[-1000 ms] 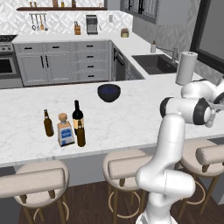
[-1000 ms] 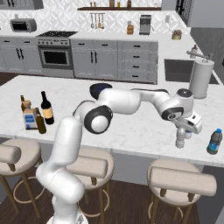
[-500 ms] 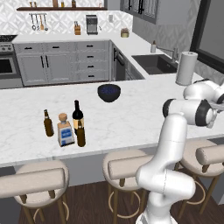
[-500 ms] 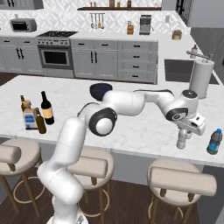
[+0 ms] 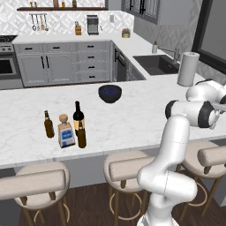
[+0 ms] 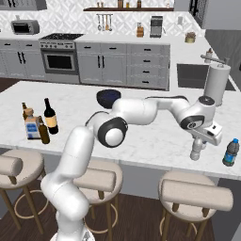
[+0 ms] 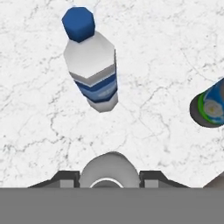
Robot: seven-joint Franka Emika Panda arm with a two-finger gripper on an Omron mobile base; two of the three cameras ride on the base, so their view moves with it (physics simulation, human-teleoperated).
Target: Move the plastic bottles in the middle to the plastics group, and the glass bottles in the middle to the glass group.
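Note:
My gripper [image 6: 198, 142] hangs over the counter's right end, shut on the small pale plastic bottle [image 6: 195, 151], which stands upright at the counter surface. From the hand camera its round grey top [image 7: 111, 168] sits between the two dark fingertips [image 7: 65, 178]. The clear water bottle [image 6: 230, 152] with blue label and cap [image 7: 92, 65] stands a short way to the right. Far left, the dark wine bottle [image 5: 78, 115] and amber beer bottle [image 5: 81, 135] stand beside the square blue-labelled bottle [image 5: 65, 132] and a dark-brown beer bottle [image 5: 48, 124].
A white paper-towel roll [image 6: 217, 84] stands behind the gripper near the sink [image 5: 158, 64]. A dark bowl [image 5: 109, 93] rests mid-counter. A blue object with a green ring [image 7: 211, 106] shows at the hand view's right edge. Stools [image 6: 195, 193] line the counter's front edge.
The gripper with the pale bottle has sunk slightly toward the counter next to the water bottle. The bottles at the far left have not moved.

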